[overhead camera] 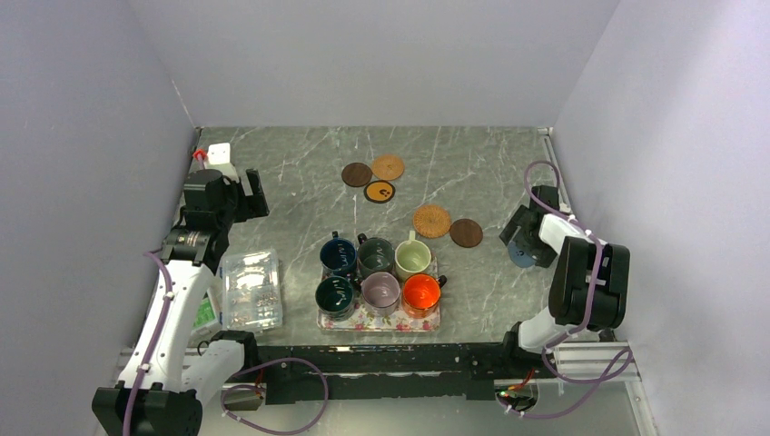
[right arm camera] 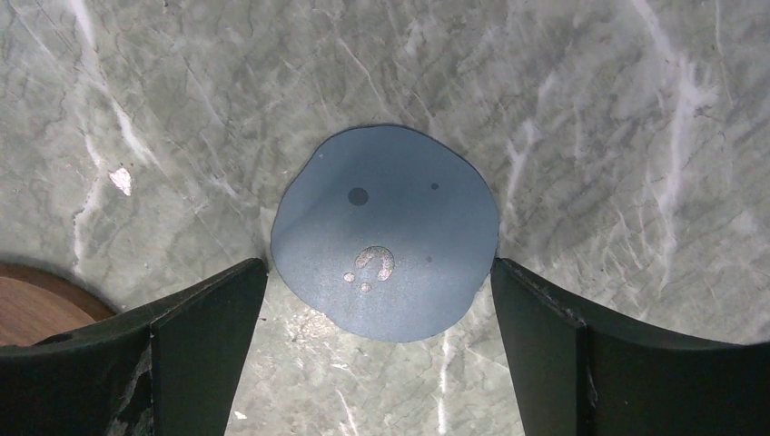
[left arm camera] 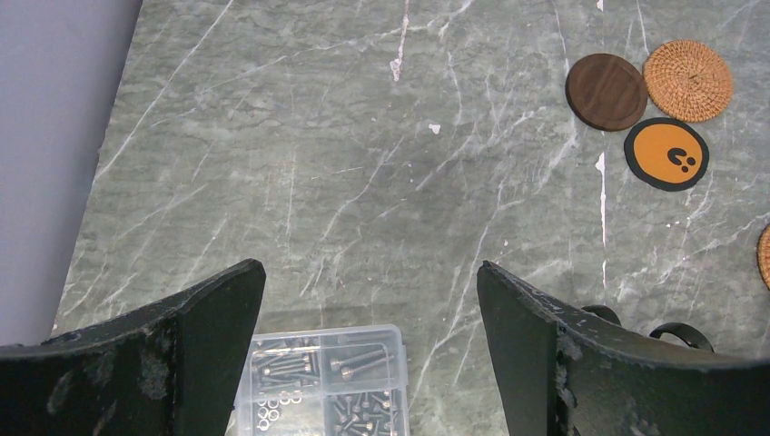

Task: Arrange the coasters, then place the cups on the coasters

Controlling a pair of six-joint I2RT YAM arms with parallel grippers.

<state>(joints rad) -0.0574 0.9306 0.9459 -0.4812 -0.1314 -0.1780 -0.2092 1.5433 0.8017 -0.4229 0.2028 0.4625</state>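
Your right gripper points straight down, jaws wide open, fingers flanking a blue coaster on the right of the table. That disc carries a small hook-and-dots mark, not readable as text. The orange coaster shows a similar black mark. Your left gripper is also wide open, raised at far left, screw box between its fingers in view. Four more coasters lie mid-table. All six cups sit on the tray.
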